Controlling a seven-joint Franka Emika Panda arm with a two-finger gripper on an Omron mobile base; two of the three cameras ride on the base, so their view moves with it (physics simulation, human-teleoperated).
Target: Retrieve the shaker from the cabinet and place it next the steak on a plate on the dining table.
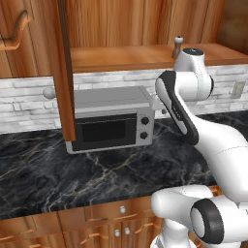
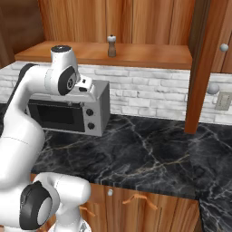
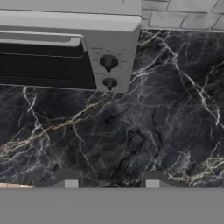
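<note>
The shaker (image 1: 178,47) (image 2: 111,45), brown with a pale knob, stands upright on the plank shelf of the open upper cabinet (image 1: 121,57) (image 2: 145,54). My hand (image 2: 87,86) hangs below that shelf, in front of the microwave's right end and well under the shaker. In the hand view my gripper (image 3: 111,181) points down at the black counter. It is open, its two tips far apart with nothing between them. The steak, plate and dining table are out of view.
A grey microwave (image 1: 111,118) (image 2: 68,113) (image 3: 65,48) sits on the black veined wall counter (image 1: 97,169) (image 2: 149,154). The cabinet's door (image 1: 65,72) (image 2: 201,68) stands swung out over the counter. Behind is a white brick wall (image 2: 154,90), with lower drawers (image 1: 121,210) below.
</note>
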